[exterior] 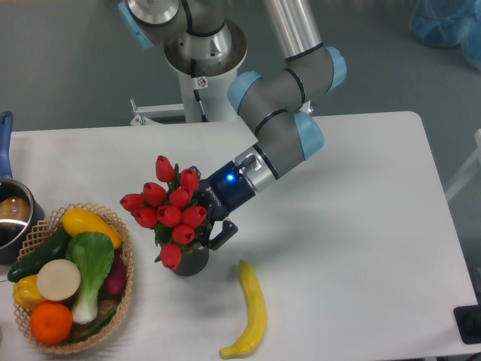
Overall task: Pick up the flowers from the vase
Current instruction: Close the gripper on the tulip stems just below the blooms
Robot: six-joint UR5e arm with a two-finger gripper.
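Now, flowers (169, 207): a bunch of red tulip buds with green leaves, left of the frame's centre, standing in the vase with the heads spread above its mouth; one bud droops low on the left side of the rim
vase (192, 258): small dark cylinder just below the bunch, upright on the table, mostly hidden by buds and leaves
gripper (204, 218): pushed in against the right side of the bunch, at the level just above the vase mouth; a blue light glows on its body; one dark finger (221, 235) shows at the lower right of the flowers, the other is lost behind the buds, but the gripper is spread, not clamped on the stems
arm (279, 120): grey with light blue joints, slanting down from the upper middle of the frame towards the flowers
banana (251, 310): yellow, lying at the lower centre, right of and below the vase, apart from it
basket (123, 287): woven wicker, lower left, holding an orange, a yellow pepper, greens and other produce, near the vase but not touching
pot (10, 214): at the far left edge, cut off, with a blue handle
table (361, 226): white, bearing everything
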